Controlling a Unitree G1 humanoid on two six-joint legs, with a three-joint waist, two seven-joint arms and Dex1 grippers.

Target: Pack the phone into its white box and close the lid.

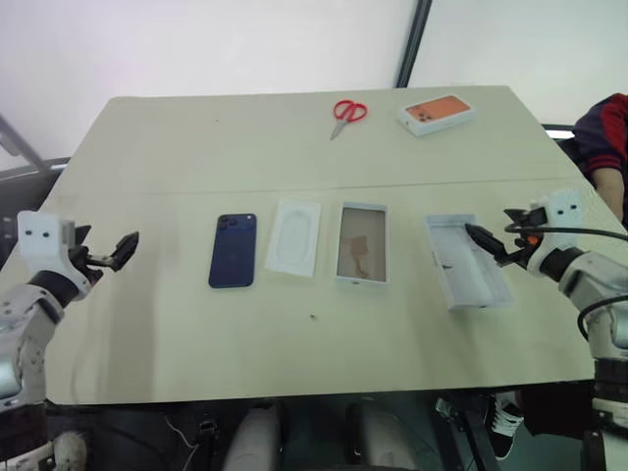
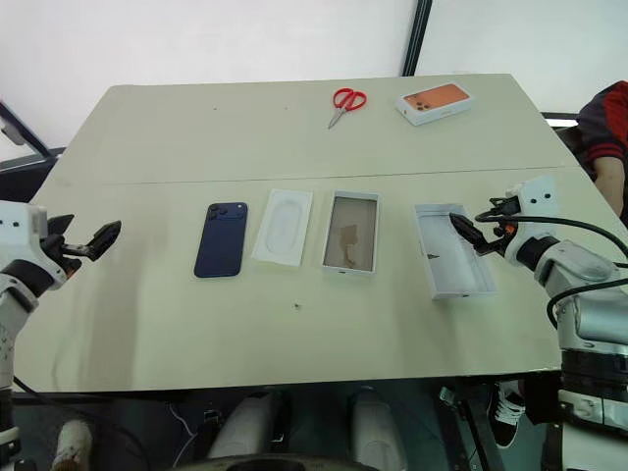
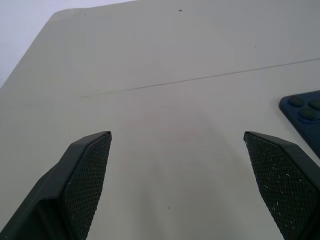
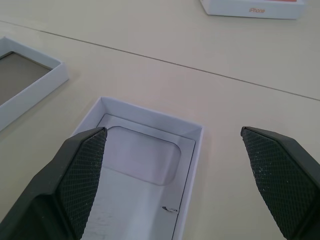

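The dark blue phone (image 1: 234, 250) lies flat, camera cluster up, left of centre on the table. To its right come a flat white insert (image 1: 295, 237), then the white box (image 1: 362, 243) with its tan floor showing, and then the lid (image 1: 467, 261) lying open side up. My left gripper (image 1: 118, 252) hovers open over bare table well left of the phone; a corner of the phone (image 3: 305, 115) shows in the left wrist view. My right gripper (image 1: 496, 231) is open above the lid's right side, nothing between its fingers; the lid's rim (image 4: 150, 112) lies below them.
Red-handled scissors (image 1: 348, 111) and a white box with an orange picture (image 1: 437, 111) lie at the table's far side. A person's sleeve (image 1: 608, 142) shows at the right edge. A seam runs across the tabletop (image 1: 177, 147).
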